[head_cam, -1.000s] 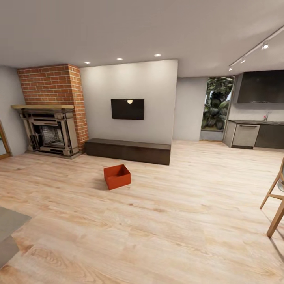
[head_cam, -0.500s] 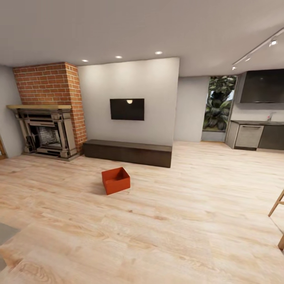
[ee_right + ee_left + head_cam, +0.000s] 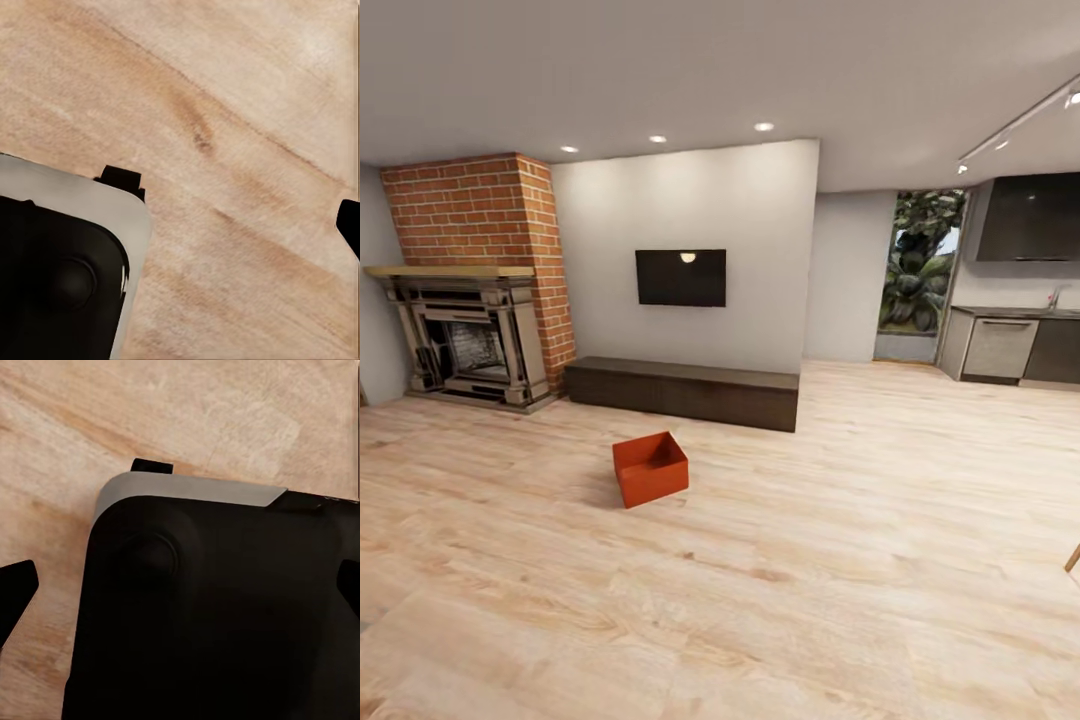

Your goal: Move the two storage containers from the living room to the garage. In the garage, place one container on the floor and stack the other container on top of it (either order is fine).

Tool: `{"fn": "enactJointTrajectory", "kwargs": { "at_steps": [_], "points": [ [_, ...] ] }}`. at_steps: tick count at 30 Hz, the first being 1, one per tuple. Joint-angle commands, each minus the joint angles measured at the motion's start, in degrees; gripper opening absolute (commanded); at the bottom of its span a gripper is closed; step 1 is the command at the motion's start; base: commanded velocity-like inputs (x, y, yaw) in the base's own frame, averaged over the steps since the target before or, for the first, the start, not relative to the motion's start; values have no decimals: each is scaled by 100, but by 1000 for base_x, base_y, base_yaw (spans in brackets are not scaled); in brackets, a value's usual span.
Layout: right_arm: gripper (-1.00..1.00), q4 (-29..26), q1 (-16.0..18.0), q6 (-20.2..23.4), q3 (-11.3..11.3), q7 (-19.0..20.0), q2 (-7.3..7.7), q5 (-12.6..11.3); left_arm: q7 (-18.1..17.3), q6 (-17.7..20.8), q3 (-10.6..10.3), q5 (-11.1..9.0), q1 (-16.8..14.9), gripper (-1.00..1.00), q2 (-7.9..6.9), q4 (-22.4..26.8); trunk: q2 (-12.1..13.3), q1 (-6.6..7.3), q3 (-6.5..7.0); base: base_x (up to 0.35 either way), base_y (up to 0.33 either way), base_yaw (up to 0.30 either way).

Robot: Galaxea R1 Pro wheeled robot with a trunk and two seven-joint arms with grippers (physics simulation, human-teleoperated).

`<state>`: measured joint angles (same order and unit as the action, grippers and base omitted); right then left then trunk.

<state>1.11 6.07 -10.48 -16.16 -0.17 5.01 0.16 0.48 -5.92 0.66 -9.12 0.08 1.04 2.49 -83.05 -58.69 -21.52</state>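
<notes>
One red-orange storage container [image 3: 650,468] sits open-topped on the light wood-plank floor [image 3: 840,560] of the living room, a little in front of the long dark bench [image 3: 685,391]. It stands some way ahead of me, left of centre in the head view. The garage is out of view. My left gripper [image 3: 180,585] hangs open over the robot's dark base, with one black fingertip [image 3: 16,591] at each side of the left wrist view. My right gripper [image 3: 180,225] is open over bare planks, with one fingertip [image 3: 349,223] at the edge of the right wrist view. Neither holds anything.
A red brick fireplace [image 3: 470,290] stands at the far left and a black TV [image 3: 681,277] hangs on the wall above the bench. Kitchen cabinets [image 3: 1015,348] and a window with plants [image 3: 918,272] lie at the far right. A chair leg tip [image 3: 1073,558] shows at the right edge.
The whole head view has shifted as the camera moved forward: the container now appears lower and larger, and the wooden chair at right and the grey patch at lower left have slid out.
</notes>
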Motion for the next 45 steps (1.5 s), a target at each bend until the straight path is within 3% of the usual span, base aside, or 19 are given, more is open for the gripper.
{"fn": "enactJointTrajectory", "kwargs": {
  "at_steps": [1, 45],
  "points": [
    [100, 12, 5, -26, -22, -2, 0, 1, 5, -11, 1, -37, 1, 100, 2, 5, -3, -4, -5, 325, 0, 0],
    [100, 12, 5, -33, -9, 20, 53, -30, 5, -8, -48, 42, 1, 100, 98, 1, -3, -4, -5, 325, 0, 0]
  ]
}}
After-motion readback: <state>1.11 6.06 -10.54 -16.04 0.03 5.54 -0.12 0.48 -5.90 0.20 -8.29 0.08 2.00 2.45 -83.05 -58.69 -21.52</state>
